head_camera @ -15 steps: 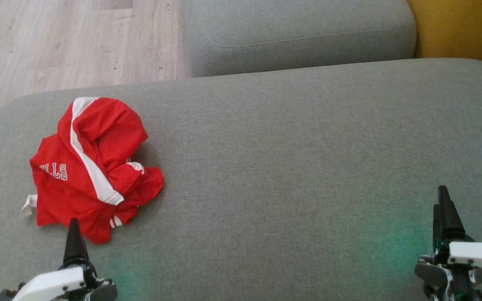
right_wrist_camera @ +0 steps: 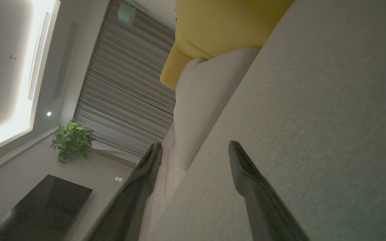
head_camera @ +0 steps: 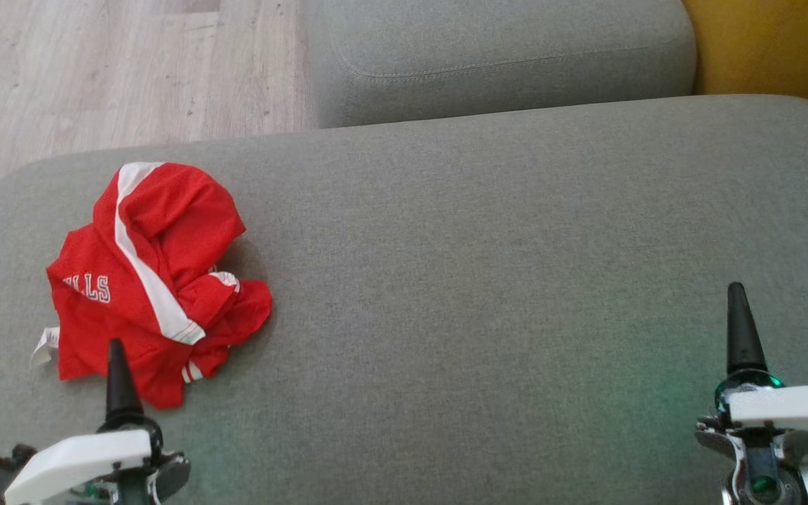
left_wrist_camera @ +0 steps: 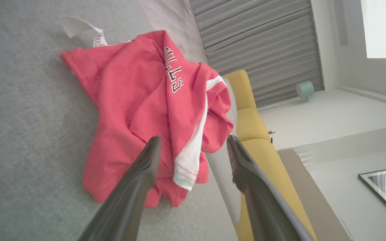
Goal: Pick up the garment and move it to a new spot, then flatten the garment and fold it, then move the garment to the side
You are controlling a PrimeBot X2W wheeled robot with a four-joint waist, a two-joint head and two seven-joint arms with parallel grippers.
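Above the grey cushion (head_camera: 481,280), both open jaws have advanced, the left toward the red garment (head_camera: 165,238).

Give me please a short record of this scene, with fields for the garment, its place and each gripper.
garment: red with a white stripe, crumpled in a heap
place: on the grey seat cushion, at the robot's left
tag: white tag sticking out at the heap's left edge
left gripper: jaws open, aimed at the garment's near edge, nothing gripped
right gripper: jaws open, empty, over bare cushion far from the garment
task stage: garment not yet picked up
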